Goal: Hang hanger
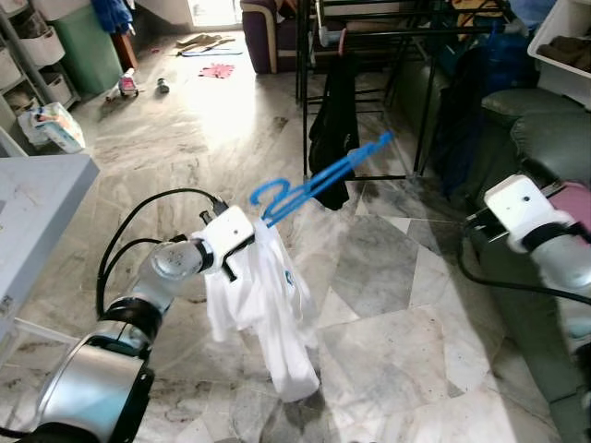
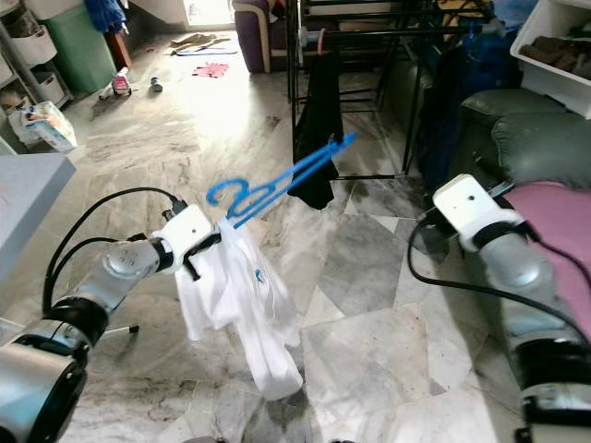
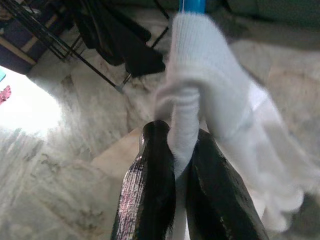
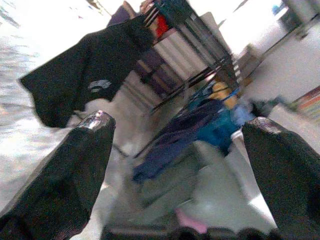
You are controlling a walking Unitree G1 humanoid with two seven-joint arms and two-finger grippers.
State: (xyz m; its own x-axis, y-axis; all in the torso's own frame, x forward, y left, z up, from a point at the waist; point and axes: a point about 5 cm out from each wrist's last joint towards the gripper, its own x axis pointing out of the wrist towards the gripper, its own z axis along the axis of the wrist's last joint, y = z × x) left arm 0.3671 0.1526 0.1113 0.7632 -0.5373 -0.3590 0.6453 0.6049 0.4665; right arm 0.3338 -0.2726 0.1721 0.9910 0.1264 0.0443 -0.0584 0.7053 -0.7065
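We see a bright blue plastic hanger [image 1: 319, 182] carrying a white shirt with a small blue mark on its front [image 1: 268, 305]. The hanger is tilted, its hook end low and close to the left gripper [image 3: 181, 150], its far arm rising toward the black metal drying rack [image 1: 369, 37]. The shirt droops in loose folds below it, above the grey marble floor [image 1: 397, 305]. A black garment [image 1: 334, 129] hangs on the rack just behind the hanger's raised tip.

Our left gripper is pressed together on a bunched fold of the white shirt near the hanger's neck; in the left wrist view the two black fingers [image 3: 150, 190] pinch the cloth between them, with the blue hanger just beyond. We hold the load out in front of us, short of the rack.

Our right gripper [image 4: 180, 150] is raised at the right beside the dark green sofa [image 1: 545, 138]; its fingers stand spread wide apart, holding nothing.
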